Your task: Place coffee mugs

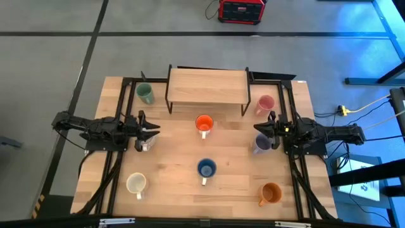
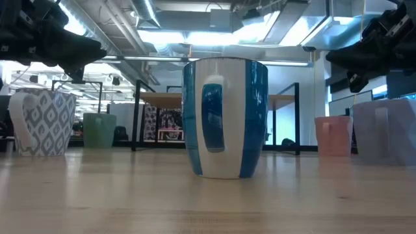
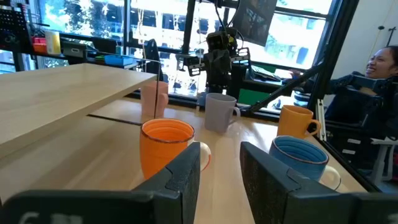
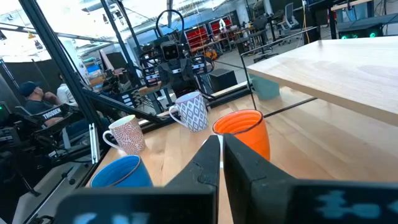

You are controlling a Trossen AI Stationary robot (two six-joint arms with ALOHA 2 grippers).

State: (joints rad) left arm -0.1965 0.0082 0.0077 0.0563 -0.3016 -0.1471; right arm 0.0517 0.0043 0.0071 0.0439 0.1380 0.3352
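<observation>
Eight mugs stand loose on the desk [image 1: 171,158], and none is in either gripper, so I judge the placing as hardly begun. The small wooden shelf [image 1: 207,87] at the far middle has a bare top, and if that is where they go, all eight are left to do. At the far left is the sage green mug [image 1: 145,93] and at the far right the pink mug [image 1: 266,103], one at each end of the shelf. The orange-red mug [image 1: 204,123] sits in the middle just near of the shelf, with the dark blue mug [image 1: 206,168] nearer again. The cream mug [image 1: 136,183] is at the near left and the amber mug [image 1: 271,194] at the near right. My left gripper [image 1: 149,132] hangs at the left side with its jaws apart and nothing between them. The patterned white mug [image 4: 193,111] stands just beneath it and looks clear of the fingers [image 3: 186,174]. My right gripper [image 1: 269,132] hangs at the right side with its jaws drawn together on nothing, the lavender mug [image 1: 261,143] close under its tip. From each wrist, the orange-red mug lies straight ahead, well apart from the jaws.
</observation>
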